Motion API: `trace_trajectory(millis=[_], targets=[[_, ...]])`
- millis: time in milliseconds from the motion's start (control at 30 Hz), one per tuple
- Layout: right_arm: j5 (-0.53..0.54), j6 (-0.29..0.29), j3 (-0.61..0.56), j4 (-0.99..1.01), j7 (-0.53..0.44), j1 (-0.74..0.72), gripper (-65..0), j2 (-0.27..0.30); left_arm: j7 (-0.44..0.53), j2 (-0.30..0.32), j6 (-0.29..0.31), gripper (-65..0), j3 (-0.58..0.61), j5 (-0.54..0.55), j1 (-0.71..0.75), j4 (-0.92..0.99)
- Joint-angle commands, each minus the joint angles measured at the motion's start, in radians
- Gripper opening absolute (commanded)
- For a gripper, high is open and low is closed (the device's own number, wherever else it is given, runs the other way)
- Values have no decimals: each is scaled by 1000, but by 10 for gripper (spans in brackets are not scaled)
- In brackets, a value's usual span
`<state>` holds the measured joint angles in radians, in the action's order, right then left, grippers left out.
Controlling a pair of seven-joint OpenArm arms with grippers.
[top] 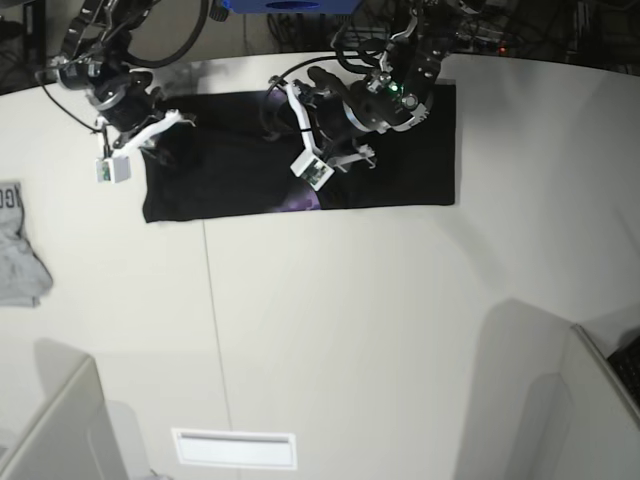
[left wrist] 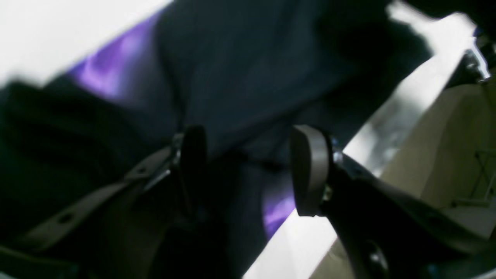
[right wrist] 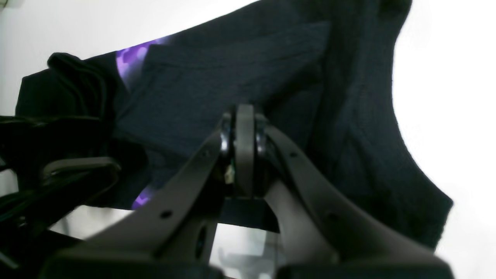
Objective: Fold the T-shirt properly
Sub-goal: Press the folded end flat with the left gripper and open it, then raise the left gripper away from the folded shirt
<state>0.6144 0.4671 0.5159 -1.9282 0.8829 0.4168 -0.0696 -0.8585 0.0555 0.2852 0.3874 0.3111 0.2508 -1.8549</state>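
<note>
The black T-shirt [top: 400, 170] lies spread as a wide band at the far side of the white table, with purple print showing at its front edge. My right gripper [top: 165, 128] is at the shirt's left end. In the right wrist view its jaws [right wrist: 245, 116] are pressed together, with folds of the T-shirt [right wrist: 232, 69] running to the tips. My left gripper [top: 325, 130] is over the shirt's middle. In the left wrist view it [left wrist: 250, 166] is open, with the dark T-shirt [left wrist: 248, 69] and a purple patch between and behind the fingers.
A small grey garment [top: 20, 245] lies at the table's left edge. A white slot plate [top: 235, 448] sits near the front edge. Grey partitions stand at the front left [top: 50, 430] and front right [top: 570, 400]. Cables hang behind the table.
</note>
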Motion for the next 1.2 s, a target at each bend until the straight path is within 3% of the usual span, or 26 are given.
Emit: trace_trajectory(millis=[0, 33, 100, 167, 200, 333, 367, 433, 500, 533, 667, 767, 967, 1100, 1167], targets=[[20, 2, 7, -15, -20, 0, -650, 4, 22, -3, 3, -318, -15, 9, -1, -50], [22, 2, 7, -15, -20, 0, -650, 4, 22, 0, 3, -331, -41, 9, 11, -81], [23, 2, 8, -20, -20, 0, -650, 3, 22, 2, 3, -425, -126, 9, 52, -131], [23, 2, 8, -24, -20, 0, -650, 3, 23, 2, 4, -619, -268, 9, 95, -145], [23, 2, 8, -24, -20, -2, -650, 3, 23, 2, 6, -650, -338, 9, 112, -144], [23, 3, 8, -24, -20, -19, -633, 7, 23, 4, 24, -650, -651, 10, 186, -130], [22, 3, 17, -23, -20, -22, -527, 21, 23, 14, 64, -650, -721, 10, 203, -130], [23, 3, 43, -18, -20, -32, -299, 41, 28, 40, 197, -650, -848, 10, 238, -122], [23, 3, 63, -7, -20, -46, -141, 49, 29, 48, 332, -650, -980, 10, 255, -91], [23, 3, 72, 8, -20, -51, -108, 61, 29, 43, 395, -650, -1048, 10, 255, -65], [23, 5, 80, 161, 34, -128, -131, 133, 29, 47, 413, -650, -1220, 9, 227, 57], [23, 6, 82, 287, 58, -178, -132, 164, 31, 50, 413, -650, -1263, 4, 219, 128], [23, 11, 74, 375, 63, -207, -132, 166, 32, 54, 413, -650, -1260, 7, 216, 153], [23, 107, 74, 376, 144, -204, -134, 141, 32, 53, 413, -650, -1258, -2, 186, 157], [23, 120, 76, 372, 172, -201, -135, 127, 32, 54, 413, -650, -1224, -2, 180, 156]])
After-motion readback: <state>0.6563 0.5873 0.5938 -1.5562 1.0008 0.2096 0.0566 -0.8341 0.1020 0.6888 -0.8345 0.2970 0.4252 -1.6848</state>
